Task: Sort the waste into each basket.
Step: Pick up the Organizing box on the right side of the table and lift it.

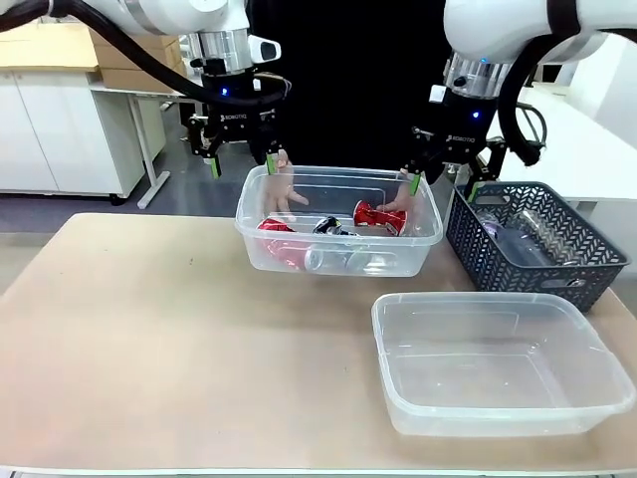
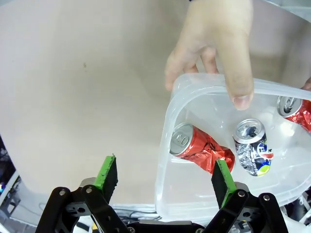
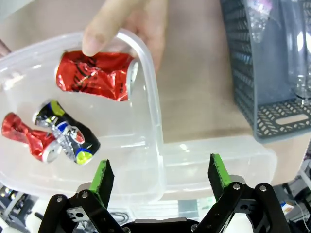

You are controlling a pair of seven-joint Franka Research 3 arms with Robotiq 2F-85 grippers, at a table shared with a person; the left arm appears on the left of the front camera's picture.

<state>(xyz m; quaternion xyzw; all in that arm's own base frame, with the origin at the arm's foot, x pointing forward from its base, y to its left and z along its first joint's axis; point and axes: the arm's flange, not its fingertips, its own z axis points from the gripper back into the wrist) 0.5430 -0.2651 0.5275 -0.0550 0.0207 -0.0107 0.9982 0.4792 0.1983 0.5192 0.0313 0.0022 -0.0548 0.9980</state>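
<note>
Now: two hands hold up a clear tub (image 1: 338, 170) at the far side of the surface (image 1: 149, 329).
Hands: the hand on the left (image 1: 282, 194) and the hand on the right (image 1: 401, 202) each hook over the tub's rim.
Waste in the tub: crushed red cans (image 1: 378, 216) lie at the left and right ends, with a black can (image 1: 328, 227) between them.
Left fingers (image 1: 214, 165): wide open, holding nothing, just above the tub's left end.
Right fingers (image 1: 412, 183): wide open, holding nothing, just above the tub's right end.
Dark basket (image 1: 537, 274): far right, with clear bottles (image 1: 528, 234) inside.
Empty tub (image 1: 478, 297): near right, with nothing in it.
Step, I think: picking a can out of the held tub.
Risk one: the fingers may bump or pinch a hand, because both hands sit right beside them on the rim.
Risk two: the fingers may close on the tub wall and miss the can, since the cans lie close to it.
Risk three: a crushed can is bumpy and may slip out.
Risk four: a can may land in the basket with the bottles.
</note>
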